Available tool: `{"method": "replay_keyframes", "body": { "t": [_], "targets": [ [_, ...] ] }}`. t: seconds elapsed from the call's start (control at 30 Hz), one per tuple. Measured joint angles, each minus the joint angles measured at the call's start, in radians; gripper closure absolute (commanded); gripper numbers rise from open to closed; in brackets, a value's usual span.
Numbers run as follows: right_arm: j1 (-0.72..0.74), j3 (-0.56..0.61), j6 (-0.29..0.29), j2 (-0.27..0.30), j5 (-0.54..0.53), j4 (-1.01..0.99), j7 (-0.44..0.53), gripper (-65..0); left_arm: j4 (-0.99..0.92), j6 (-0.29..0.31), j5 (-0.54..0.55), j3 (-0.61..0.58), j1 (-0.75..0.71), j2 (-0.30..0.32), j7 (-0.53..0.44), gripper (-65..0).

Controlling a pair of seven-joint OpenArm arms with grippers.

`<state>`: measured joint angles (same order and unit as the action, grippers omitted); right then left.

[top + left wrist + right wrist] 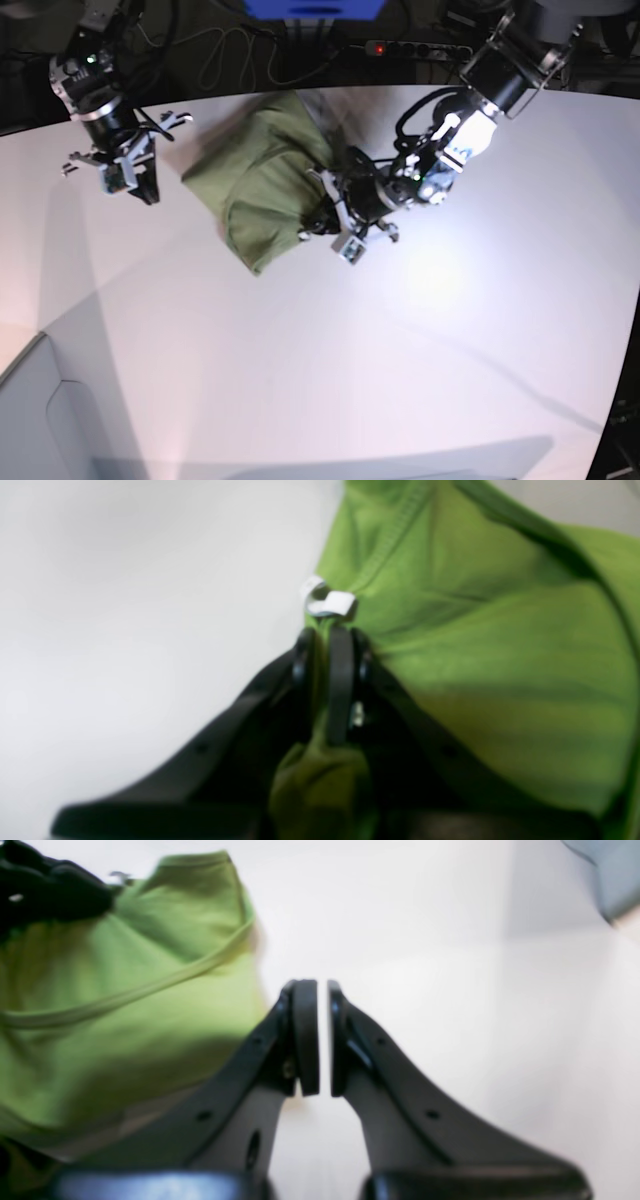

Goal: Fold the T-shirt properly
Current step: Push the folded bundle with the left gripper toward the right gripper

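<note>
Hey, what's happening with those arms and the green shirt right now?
Left pincer clamped on T-shirt near its white label. Right pincer shut, empty, off the cloth. Nothing in the way.

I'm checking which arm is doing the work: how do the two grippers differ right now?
The left gripper is shut on the T-shirt, cloth bunched between its fingers beside the white label; the right gripper is shut on nothing. The left sits at the shirt's edge; the right hangs apart. Both are black.
</note>
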<state>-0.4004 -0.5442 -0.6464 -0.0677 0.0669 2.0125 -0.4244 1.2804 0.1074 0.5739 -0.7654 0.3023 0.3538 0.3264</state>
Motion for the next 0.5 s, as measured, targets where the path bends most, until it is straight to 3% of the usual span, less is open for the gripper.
{"method": "replay_keyframes", "body": {
  "t": [0.1,0.27,0.5],
  "targets": [
    [-0.003,-0.045,0.000,0.001,0.000,0.000,0.002,-0.6,-0.107,0.029,-0.001,-0.071,0.118,-0.065,0.012,0.0],
    [-0.009,-0.101,0.000,-0.002,0.001,0.001,0.002,-0.5,-0.264,0.026,-0.002,-0.139,0.239,-0.162,0.004,0.0],
    [-0.008,-0.155,0.000,-0.029,0.000,0.001,0.002,-0.5,-0.324,0.025,-0.001,-0.234,0.318,-0.243,0.002,0.0]
  ]
}}
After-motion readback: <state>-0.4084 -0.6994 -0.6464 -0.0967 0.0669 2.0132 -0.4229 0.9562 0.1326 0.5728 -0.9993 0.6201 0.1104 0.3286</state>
